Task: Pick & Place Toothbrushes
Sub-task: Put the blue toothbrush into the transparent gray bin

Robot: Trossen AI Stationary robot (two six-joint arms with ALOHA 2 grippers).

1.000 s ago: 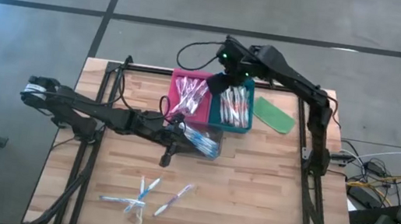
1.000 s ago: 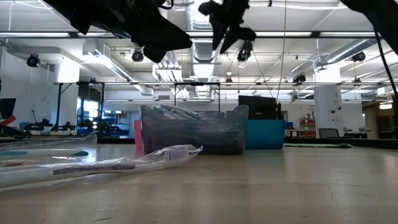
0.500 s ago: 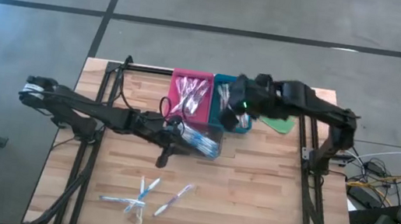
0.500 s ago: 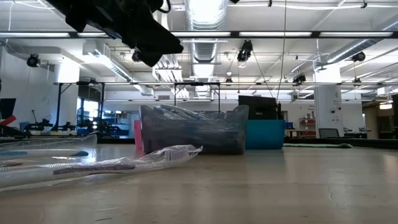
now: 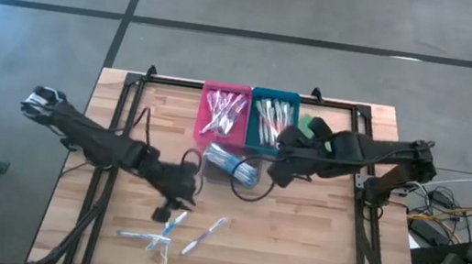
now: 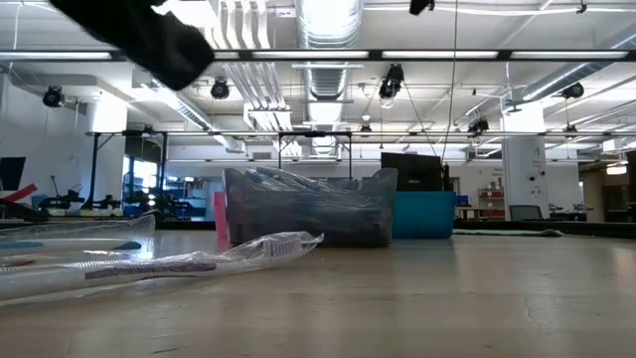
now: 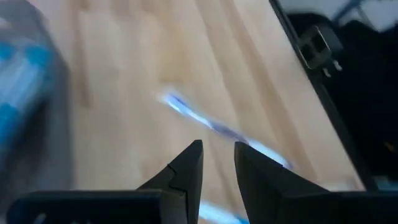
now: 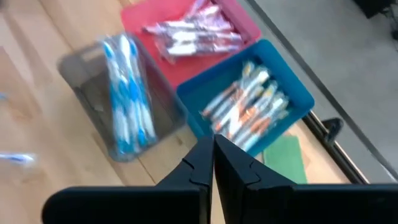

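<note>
Sorting mostly done
Trays (image 5: 250,97) filled; few toothbrushes (image 5: 168,230) left; left end effector (image 7: 217,163) slightly open, right end effector (image 8: 212,163) closed, both empty.

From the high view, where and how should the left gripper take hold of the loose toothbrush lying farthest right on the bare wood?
Probably mid-handle, from straight above. The toothbrush lies flat and alone on the table, slanted, clear of the small pile beside it. The fingers would best close across its slim width, so the wrist should turn to match the slant. The left gripper hangs near it, slightly open.
</note>
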